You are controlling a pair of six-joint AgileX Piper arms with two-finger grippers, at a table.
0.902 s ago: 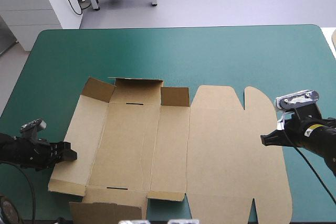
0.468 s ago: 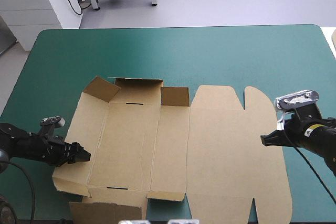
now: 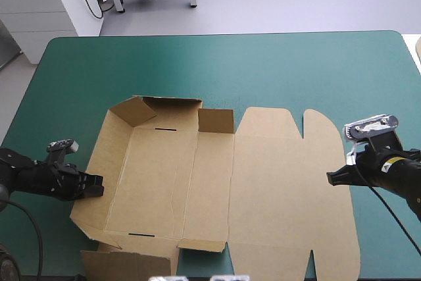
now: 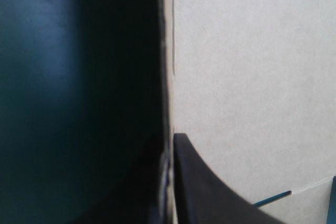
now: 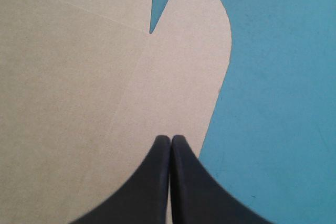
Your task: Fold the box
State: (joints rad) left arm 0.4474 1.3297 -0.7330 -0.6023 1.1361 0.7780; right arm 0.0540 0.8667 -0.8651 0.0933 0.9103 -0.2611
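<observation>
I see the brown box (image 3: 197, 182) lying mostly flat on the teal-green table (image 3: 263, 70), toward its near edge, with its left wall tilted up and the far-left flaps raised. My left gripper (image 3: 99, 185) is pinched closed on that wall's edge. My right gripper (image 3: 331, 177), fingers pressed together and empty, sits over the lid's right edge.

You find the box (image 3: 217, 189) on the near half of the table (image 3: 263, 64). The left gripper (image 3: 97, 185) is at its left wall, the wall's edge between the fingers. The right gripper (image 3: 331, 177) is over its right edge.
</observation>
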